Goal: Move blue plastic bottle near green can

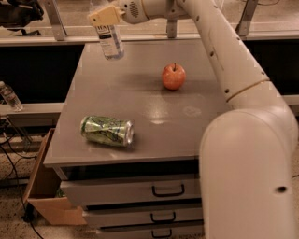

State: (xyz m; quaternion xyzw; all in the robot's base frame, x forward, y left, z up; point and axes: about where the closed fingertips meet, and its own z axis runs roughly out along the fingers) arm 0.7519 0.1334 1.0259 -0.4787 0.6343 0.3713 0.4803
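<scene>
We see the white arm (243,93) rising from a thick rounded segment at the lower right. It climbs along the right side of the desk (140,98) and bends at a jointed elbow. From there it reaches leftward across the top of the view, roughly level, above the far edge. At its end the gripper (104,16) sits high over the far left part of the desk. Its pale yellowish fingers (105,14) are pressed against the upper part of the blue plastic bottle (112,44), pinching it just below where the cap would be. The cap itself is hidden.

The bottle hangs nearly upright from the gripper, leaning a little, with its base over the far left corner area. The base does not touch the surface.

The bottle's white label carries dark lettering in a few lines, but we cannot make out the words.

The green can (107,131) lies on its side near the front left edge, well apart from the bottle, its shiny metal end turned to the right. Its green and silver pattern shows no brand that we can read.

A red apple (174,77) stands upright between the middle and the far side of the desk, right of the bottle. Below the desk are drawers (140,191) with dark handles, and a cardboard box (44,205) sits on the floor at the lower left.
</scene>
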